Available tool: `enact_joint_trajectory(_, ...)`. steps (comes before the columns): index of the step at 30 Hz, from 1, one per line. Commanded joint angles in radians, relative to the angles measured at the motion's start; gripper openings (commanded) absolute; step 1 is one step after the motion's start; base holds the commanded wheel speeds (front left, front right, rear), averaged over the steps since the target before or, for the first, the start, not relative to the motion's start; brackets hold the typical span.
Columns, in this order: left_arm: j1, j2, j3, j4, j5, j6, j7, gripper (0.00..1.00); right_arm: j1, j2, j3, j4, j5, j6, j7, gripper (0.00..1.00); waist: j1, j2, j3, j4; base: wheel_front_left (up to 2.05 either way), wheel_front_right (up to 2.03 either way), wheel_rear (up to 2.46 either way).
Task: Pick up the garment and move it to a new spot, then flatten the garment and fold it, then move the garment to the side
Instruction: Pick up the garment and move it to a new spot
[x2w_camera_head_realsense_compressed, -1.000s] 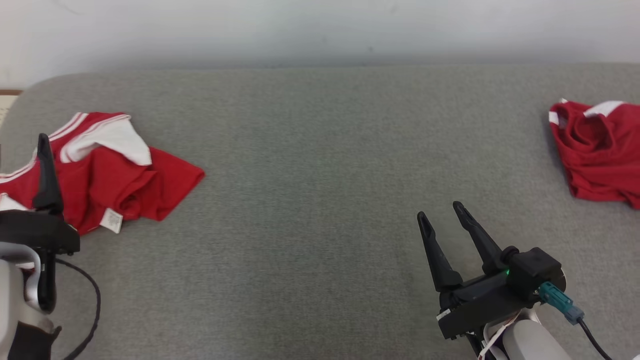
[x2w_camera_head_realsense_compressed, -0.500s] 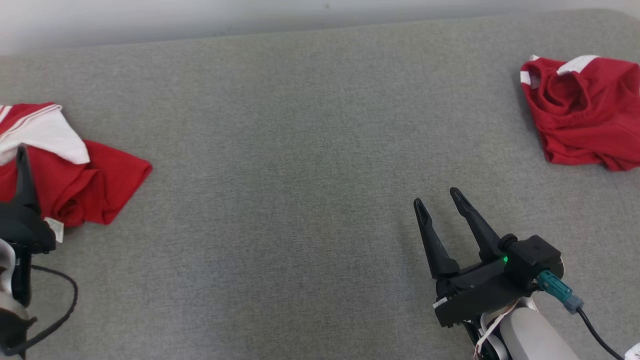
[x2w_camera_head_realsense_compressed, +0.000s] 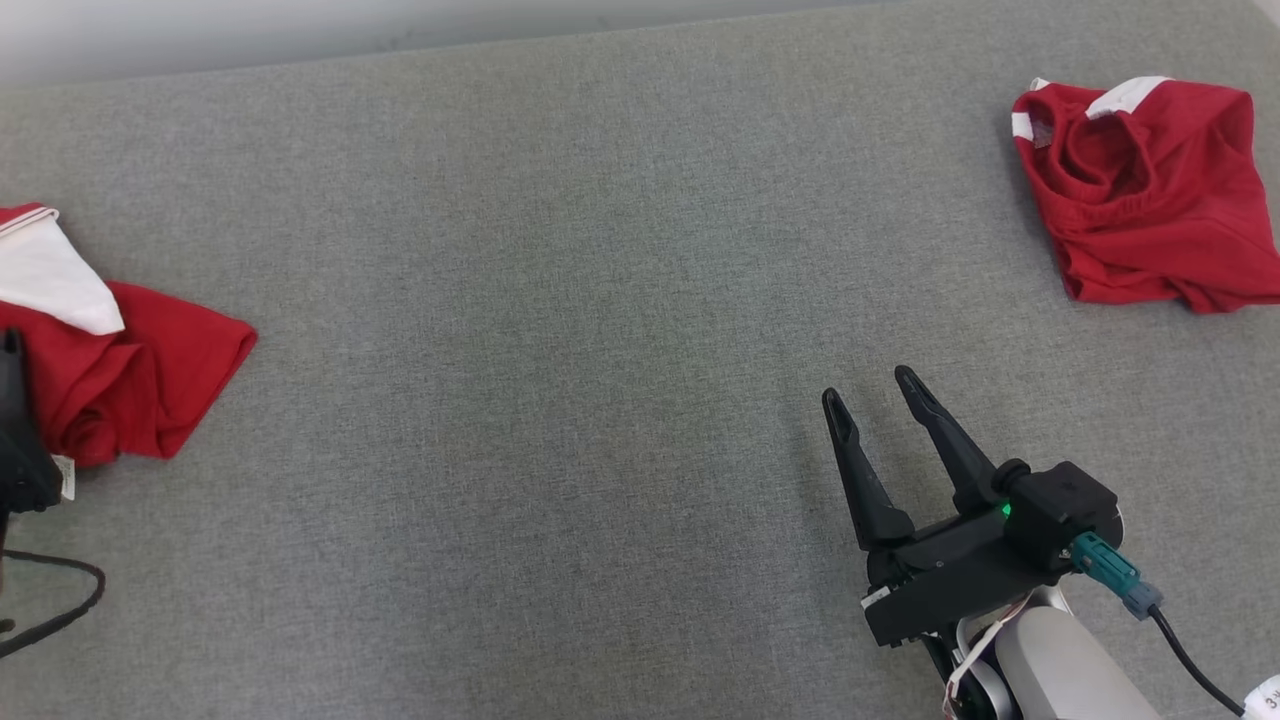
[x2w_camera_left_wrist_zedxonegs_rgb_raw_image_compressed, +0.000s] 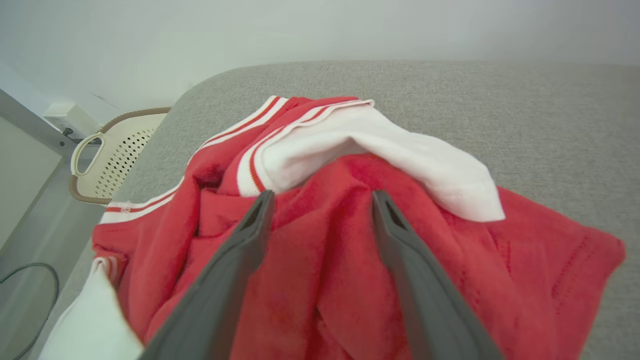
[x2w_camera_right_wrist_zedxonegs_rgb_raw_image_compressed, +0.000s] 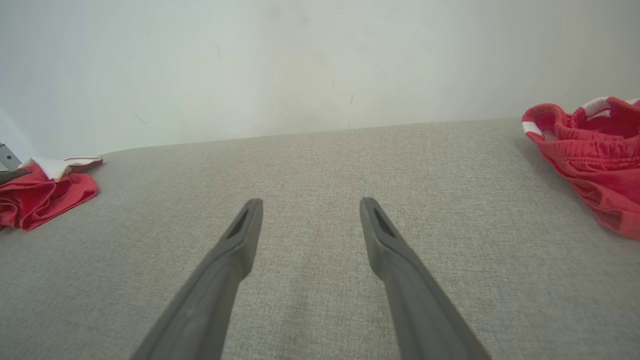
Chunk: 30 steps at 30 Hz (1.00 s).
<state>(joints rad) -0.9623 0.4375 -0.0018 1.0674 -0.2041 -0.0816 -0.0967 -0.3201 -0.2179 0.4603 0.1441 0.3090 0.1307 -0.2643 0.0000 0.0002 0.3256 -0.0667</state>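
A crumpled red and white garment (x2w_camera_head_realsense_compressed: 130, 370) lies at the left edge of the grey padded surface (x2w_camera_head_realsense_compressed: 560, 330). My left gripper (x2w_camera_left_wrist_zedxonegs_rgb_raw_image_compressed: 322, 197) hangs open just above its red folds (x2w_camera_left_wrist_zedxonegs_rgb_raw_image_compressed: 325, 260), one finger either side of a ridge, nothing pinched. In the head view one dark finger (x2w_camera_head_realsense_compressed: 14, 400) of it shows at the left edge. A second red garment (x2w_camera_head_realsense_compressed: 1140, 190) with white trim is bunched at the far right, also in the right wrist view (x2w_camera_right_wrist_zedxonegs_rgb_raw_image_compressed: 590, 145). My right gripper (x2w_camera_head_realsense_compressed: 867, 386) stands open over bare surface, well short of that garment.
A pale perforated basket (x2w_camera_left_wrist_zedxonegs_rgb_raw_image_compressed: 115, 150) stands on the floor beyond the surface's left end, with a cable (x2w_camera_left_wrist_zedxonegs_rgb_raw_image_compressed: 30, 280) beside it. A white wall (x2w_camera_right_wrist_zedxonegs_rgb_raw_image_compressed: 300, 65) runs along the far edge. Wide bare surface lies between the two garments.
The head camera has turned, so the whole picture has slid left and the far wall has nearly left the top. The left gripper has come down towards its garment, the right roughly keeps its place, and both stay open.
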Motion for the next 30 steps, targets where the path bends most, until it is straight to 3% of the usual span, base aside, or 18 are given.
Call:
enact_joint_trajectory(1, -0.013, 0.006, -0.004, 0.014, 0.001, -0.002, 0.006, 1.0, -0.012, -0.001, 0.002, 0.002, 0.008, 0.0, -0.002, 1.0, 0.0, -0.0002, 0.002, -0.002, 0.0, 0.0, 0.0)
enact_joint_trajectory(11, -0.067, -0.012, -0.031, 0.152, -0.014, -0.009, 0.147, 1.0, -0.021, 0.002, 0.005, 0.006, 0.01, 0.0, -0.002, 1.0, 0.0, -0.0002, 0.006, -0.019, 0.0, 0.0, 0.0)
enact_joint_trajectory(14, -0.071, -0.014, -0.038, 0.161, -0.015, -0.01, 0.141, 1.0, -0.019, 0.003, 0.003, 0.005, 0.007, 0.0, -0.002, 1.0, 0.0, -0.0002, 0.005, -0.022, 0.0, 0.0, 0.0)
enact_joint_trajectory(15, -0.071, -0.013, -0.042, 0.163, -0.012, -0.01, 0.136, 0.59, -0.018, 0.004, 0.003, 0.006, 0.005, 0.0, -0.002, 1.0, 0.0, -0.0002, 0.004, -0.024, 0.0, 0.0, 0.0)
enact_joint_trajectory(16, -0.071, -0.012, -0.045, 0.164, -0.009, -0.006, 0.128, 0.25, -0.018, 0.004, 0.003, 0.005, 0.004, 0.0, -0.002, 1.0, 0.0, -0.0002, 0.004, -0.025, 0.0, 0.0, 0.0)
enact_joint_trajectory(17, -0.069, -0.012, -0.047, 0.167, -0.009, -0.007, 0.122, 0.0, -0.018, 0.004, 0.002, 0.006, 0.003, 0.0, -0.002, 1.0, 0.0, -0.0002, 0.003, -0.025, 0.0, 0.0, 0.0)
enact_joint_trajectory(30, -0.081, -0.038, -0.062, 0.137, -0.04, -0.033, -0.03, 0.0, -0.006, 0.015, -0.004, 0.017, 0.001, 0.0, -0.002, 1.0, 0.0, -0.0002, -0.055, -0.015, 0.0, 0.0, 0.0)
